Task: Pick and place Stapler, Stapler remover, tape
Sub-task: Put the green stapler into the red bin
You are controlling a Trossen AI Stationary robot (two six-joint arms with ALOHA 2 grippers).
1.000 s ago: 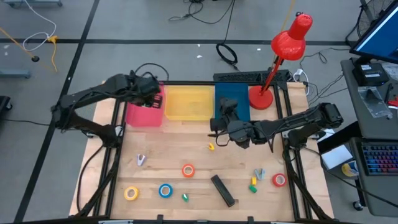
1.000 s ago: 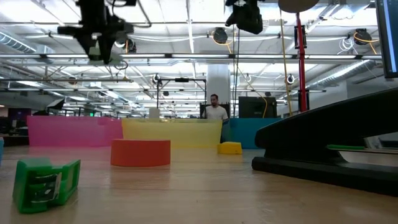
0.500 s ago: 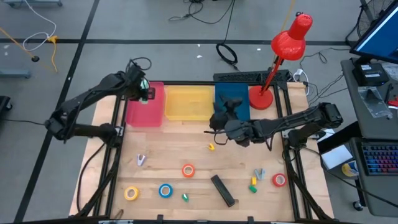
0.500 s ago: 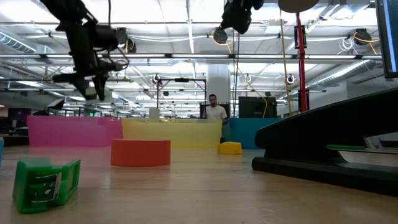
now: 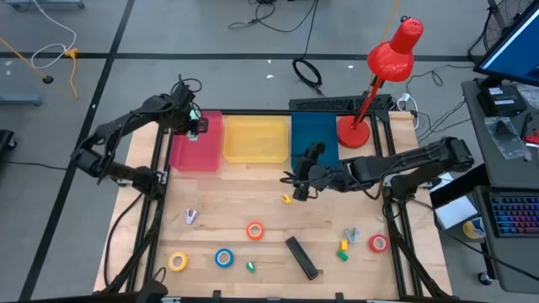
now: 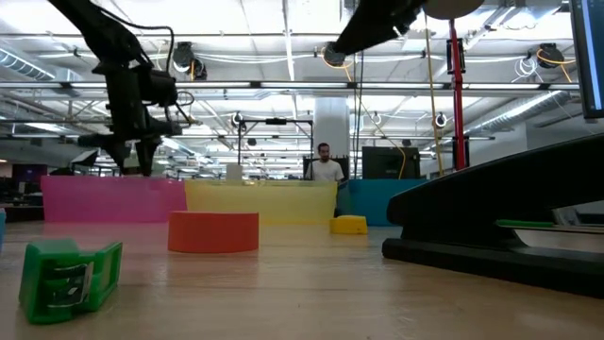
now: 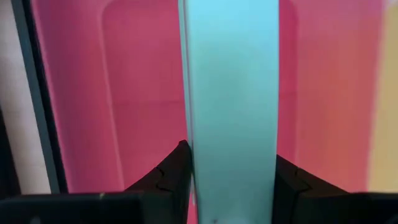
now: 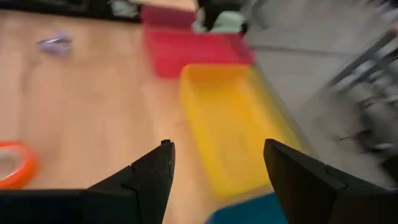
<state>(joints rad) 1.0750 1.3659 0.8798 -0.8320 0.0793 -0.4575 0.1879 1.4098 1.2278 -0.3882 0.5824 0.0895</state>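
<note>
My left gripper (image 5: 194,127) hangs over the far left part of the pink bin (image 5: 199,147), shut on a pale teal long object (image 7: 231,93). My right gripper (image 5: 292,182) stands open in the air over the middle of the table, near a small yellow stapler remover (image 5: 286,199). A black stapler (image 5: 301,257) lies flat near the front edge. Yellow tape (image 5: 177,262), blue tape (image 5: 223,257), orange tape (image 5: 254,230) and red tape (image 5: 378,243) lie flat on the wood. A green remover (image 5: 250,267) lies beside the blue tape. My left gripper pinches the teal object's two long sides (image 7: 194,168) between its two fingers, which come from above, point steeply down and lie across it. The object is lifted clear, above the floor of the pink bin (image 7: 124,93).
A yellow bin (image 5: 255,139) and a blue bin (image 5: 313,135) stand beside the pink one along the far edge. A red desk lamp (image 5: 354,130) stands at the far right. More small removers (image 5: 190,216), (image 5: 345,242) lie on the wood.
My left gripper has swung with the teal object toward the left part of the pink bin and come down closer to it. My right gripper has rolled about its wrist and shifted slightly toward the near edge, staying open.
</note>
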